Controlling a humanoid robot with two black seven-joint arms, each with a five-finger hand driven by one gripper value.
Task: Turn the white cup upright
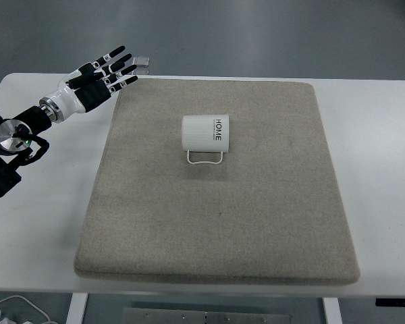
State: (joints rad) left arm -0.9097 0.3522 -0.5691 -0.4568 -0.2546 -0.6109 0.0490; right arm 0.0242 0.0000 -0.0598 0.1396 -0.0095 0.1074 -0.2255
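One mat (216, 223), grey and coarse, covers most of the white table (385, 169), from near its front edge to near its back edge; its texture probably keeps the workpiece from rolling or sliding. Slightly above centre of the frame the white cup (206, 132) lies on its side on the mat, its thin wire handle (204, 157) pointing toward the lower edge and resting against the fabric, which appears to hold it steady. In the upper left of the frame the left hand (98, 79) hovers over the table edge, well apart from the cup, fingers spread and holding nothing, apparently staged for an approach. No right arm is visible.
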